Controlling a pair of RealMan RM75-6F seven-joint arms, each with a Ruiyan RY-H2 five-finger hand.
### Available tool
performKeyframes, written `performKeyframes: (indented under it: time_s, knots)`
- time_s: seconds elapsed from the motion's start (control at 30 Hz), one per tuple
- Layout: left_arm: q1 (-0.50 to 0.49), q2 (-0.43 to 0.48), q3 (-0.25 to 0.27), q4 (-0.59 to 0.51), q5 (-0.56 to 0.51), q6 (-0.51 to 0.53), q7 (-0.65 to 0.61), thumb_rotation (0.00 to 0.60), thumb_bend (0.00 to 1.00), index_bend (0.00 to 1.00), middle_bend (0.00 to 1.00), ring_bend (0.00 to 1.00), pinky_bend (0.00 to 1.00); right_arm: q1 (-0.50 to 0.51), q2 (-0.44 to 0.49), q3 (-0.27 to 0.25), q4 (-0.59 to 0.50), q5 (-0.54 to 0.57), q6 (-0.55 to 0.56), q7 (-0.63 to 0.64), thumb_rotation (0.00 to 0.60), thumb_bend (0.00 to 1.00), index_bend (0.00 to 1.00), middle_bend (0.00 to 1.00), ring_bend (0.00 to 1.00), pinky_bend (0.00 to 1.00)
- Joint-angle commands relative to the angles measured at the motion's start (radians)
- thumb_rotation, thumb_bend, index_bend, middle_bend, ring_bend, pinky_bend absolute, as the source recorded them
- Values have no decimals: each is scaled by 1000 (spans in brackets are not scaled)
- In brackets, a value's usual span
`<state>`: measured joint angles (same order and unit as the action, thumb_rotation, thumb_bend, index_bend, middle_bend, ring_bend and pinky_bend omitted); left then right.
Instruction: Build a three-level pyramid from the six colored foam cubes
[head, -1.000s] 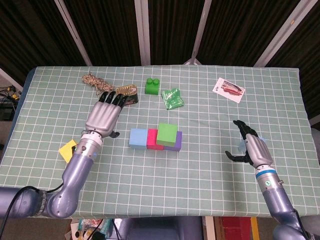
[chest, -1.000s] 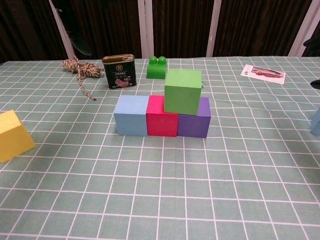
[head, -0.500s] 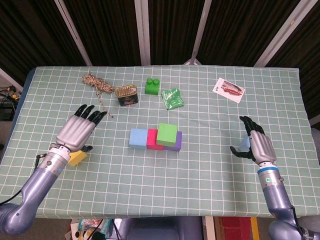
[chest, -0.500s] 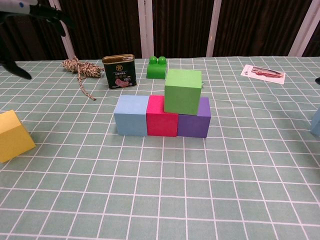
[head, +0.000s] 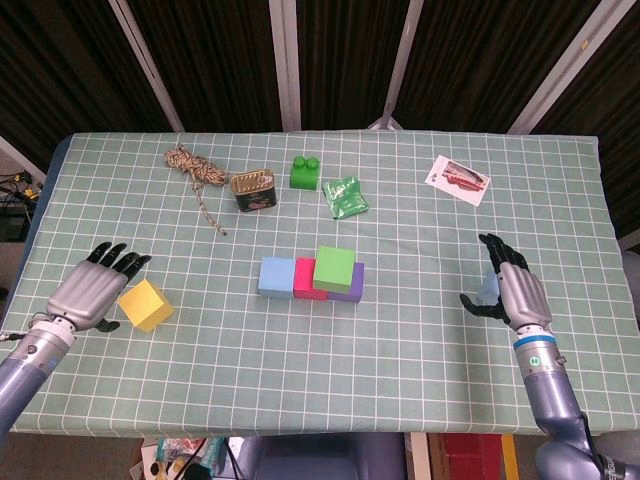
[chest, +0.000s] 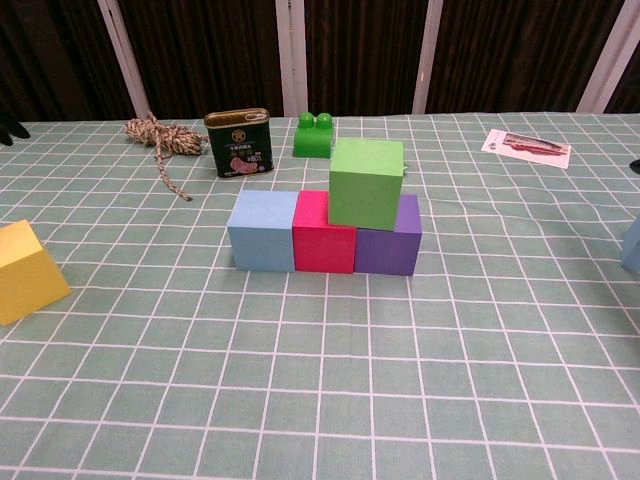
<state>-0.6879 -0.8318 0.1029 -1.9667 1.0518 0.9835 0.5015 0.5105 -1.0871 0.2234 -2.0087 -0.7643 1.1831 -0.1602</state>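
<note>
Four cubes form the partial pyramid at table centre: light blue cube (head: 276, 276), red cube (head: 304, 279) and purple cube (head: 349, 283) touching in a row, with the green cube (head: 335, 268) resting on top across the red/purple seam, slightly twisted in the chest view. No change to this stack across the earlier frames.

Left hand (head: 93, 290): one second ago it was up near the tin at about 10 o'clock from the stack; half a second ago it hung over the yellow cube; now it has pulled back to the table's 9 o'clock edge. Fingers spread, holding nothing. The yellow cube (head: 146, 305) sits on the cloth just beside its fingertips, at the hand's 4 o'clock, fully uncovered and tilted on the grid. Whether thumb and cube touch, cannot tell.

Right hand (head: 510, 290): at 3 o'clock from the stack, well apart from it, position nearly unchanged from half a second ago. Fingers are extended and parted, held above a pale blue cube (head: 487, 288) that is mostly hidden behind the palm; the chest view shows only its edge at the frame's right border. The hand does not grip it.

Far side of the green checked tablecloth (head: 400, 350), unmoved: rope coil (head: 192, 164), tin can (head: 253, 189), green toy brick (head: 305, 172), green packet (head: 346, 195), and a printed card (head: 458, 179) at about 1 o'clock.
</note>
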Motion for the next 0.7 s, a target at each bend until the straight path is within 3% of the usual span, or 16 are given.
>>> performKeyframes:
  time_s: [0.03,0.27,0.7]
  knots:
    - [22,-21,13,36,5,1,-19,600,29,0,112,0,44,0,-2,-1,-1,0,-2,-3,600,313,0,0,0,0]
    - [11,-47,16,108,51,-49,-24,600,30,0,100,0,44,0,-4,-1,-5,-1,-1,-8,600,314,0,0,0,0]
    - [-12,-193,22,366,280,-117,-80,600,18,0,80,0,45,-5,-2,-2,-3,8,-2,-19,600,313,0,0,0,0]
